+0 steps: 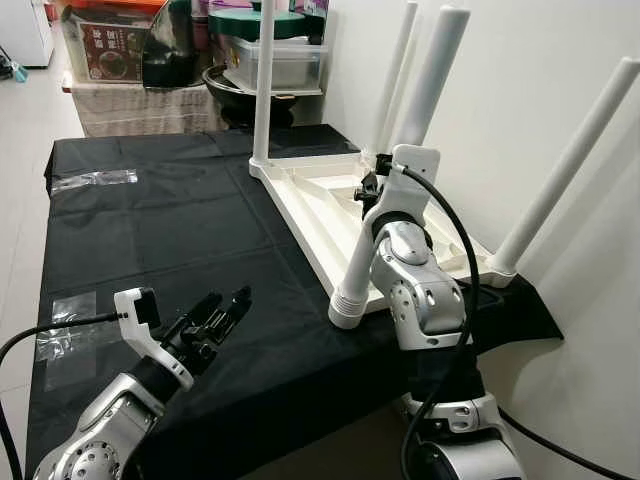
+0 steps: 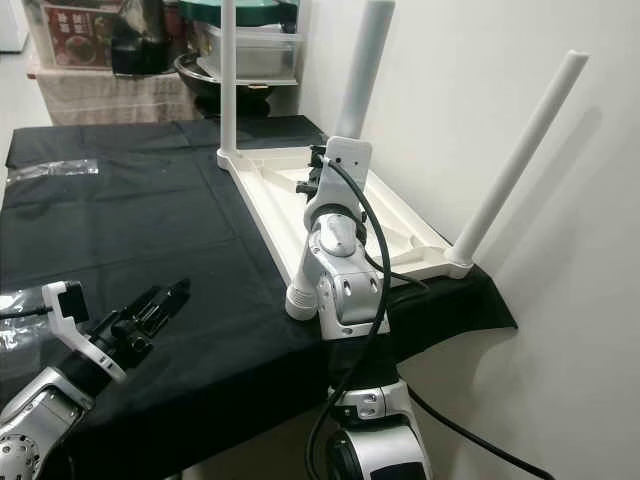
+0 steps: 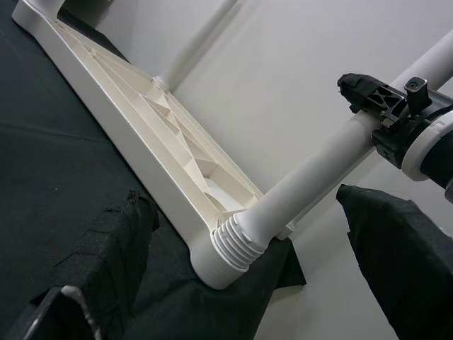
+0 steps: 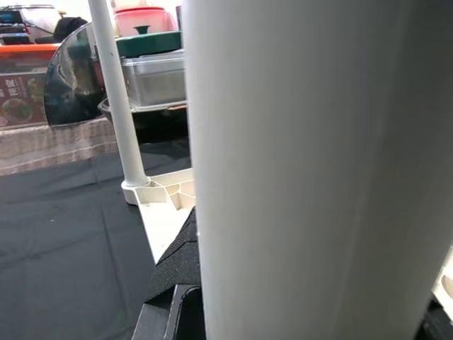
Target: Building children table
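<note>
Black cloth covers a work table set against a white wall; storage bins and a dark pan sit on a covered stand beyond its far edge. White plastic children's table top lies upside down along the work table's right edge, ribbed underside up, running from the far right corner to the near right corner. Three white legs stand upright in its corner sockets, one at the far corner. Fourth leg leans at the nearest corner, its ribbed collar at the socket; seating cannot be judged. Right gripper is up on this leg's shaft, fingers clamped on it, leg close against the wrist camera. Left gripper hovers over the cloth near the front edge, well apart from the table top, fingers slightly apart, holding nothing. Clear plastic wrap lies near the left edge.
</note>
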Available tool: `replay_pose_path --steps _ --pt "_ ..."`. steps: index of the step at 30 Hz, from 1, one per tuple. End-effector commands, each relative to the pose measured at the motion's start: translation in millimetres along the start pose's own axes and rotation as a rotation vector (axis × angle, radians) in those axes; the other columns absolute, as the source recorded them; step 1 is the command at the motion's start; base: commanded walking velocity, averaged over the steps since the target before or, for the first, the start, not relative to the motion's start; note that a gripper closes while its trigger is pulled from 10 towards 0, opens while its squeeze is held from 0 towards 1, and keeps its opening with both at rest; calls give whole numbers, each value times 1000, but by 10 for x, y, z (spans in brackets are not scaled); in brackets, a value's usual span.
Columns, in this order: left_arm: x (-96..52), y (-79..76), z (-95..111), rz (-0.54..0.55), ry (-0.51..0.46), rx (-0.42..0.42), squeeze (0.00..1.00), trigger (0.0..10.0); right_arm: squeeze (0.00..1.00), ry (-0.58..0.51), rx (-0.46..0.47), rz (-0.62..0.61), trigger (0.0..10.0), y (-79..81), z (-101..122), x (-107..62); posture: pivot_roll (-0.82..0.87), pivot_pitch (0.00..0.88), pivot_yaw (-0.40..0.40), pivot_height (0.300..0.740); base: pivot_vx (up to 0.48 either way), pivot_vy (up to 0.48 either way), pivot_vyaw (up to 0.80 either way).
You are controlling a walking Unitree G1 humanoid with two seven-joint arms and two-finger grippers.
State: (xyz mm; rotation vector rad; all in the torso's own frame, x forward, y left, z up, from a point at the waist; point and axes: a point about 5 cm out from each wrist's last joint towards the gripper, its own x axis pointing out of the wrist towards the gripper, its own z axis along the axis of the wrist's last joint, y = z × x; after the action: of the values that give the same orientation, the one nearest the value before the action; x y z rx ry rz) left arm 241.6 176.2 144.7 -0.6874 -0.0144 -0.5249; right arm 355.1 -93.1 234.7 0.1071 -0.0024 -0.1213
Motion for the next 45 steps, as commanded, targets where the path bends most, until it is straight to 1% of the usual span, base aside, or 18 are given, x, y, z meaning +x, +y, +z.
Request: replay_pose_path --steps 1,13,45 --pt "16 -9 -21 -10 22 4 0 10000 0 198 -48 -42 10000 -122 -458 -4 46 0 -112 740 0 0 0" --pt "21 -11 -26 -13 24 2 0 10000 0 179 -56 -33 10000 -107 -403 -3 43 0 -110 740 0 0 0" --pt "29 -15 -35 -17 23 1 0 10000 0 160 -69 -4 10000 -71 -369 -10 40 0 -110 740 0 0 0"
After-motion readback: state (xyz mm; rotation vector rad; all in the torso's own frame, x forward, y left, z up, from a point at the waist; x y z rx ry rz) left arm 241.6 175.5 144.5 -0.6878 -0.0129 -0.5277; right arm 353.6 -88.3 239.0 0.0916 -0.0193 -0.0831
